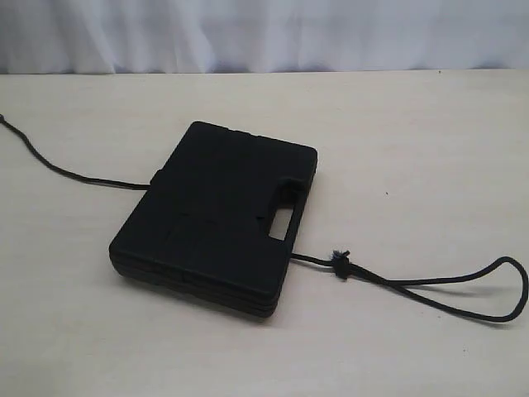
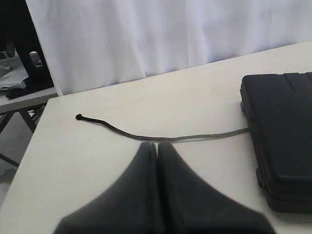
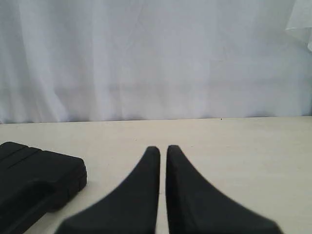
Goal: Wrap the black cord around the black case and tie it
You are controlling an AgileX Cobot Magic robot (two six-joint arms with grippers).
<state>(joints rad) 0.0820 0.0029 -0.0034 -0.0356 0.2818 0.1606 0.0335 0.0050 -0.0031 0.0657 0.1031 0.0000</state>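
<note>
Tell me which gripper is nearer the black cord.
Left. The left gripper sees the black cord; the right gripper sees no cord, only the black case.

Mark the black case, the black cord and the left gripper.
black case (image 1: 216, 208): exterior view, middle of its flat top.
black cord (image 1: 340, 263): exterior view, on its frayed knot.
left gripper (image 2: 157, 144): left wrist view, between its closed fingertips.

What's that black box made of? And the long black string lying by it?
The black case looks like hard moulded plastic with a matte finish: it has rounded corners, a seam round its edge and a cut-out handle slot. The black cord looks like soft braided fibre, maybe nylon or cotton; its knot has fuzzy, frayed ends.
</note>
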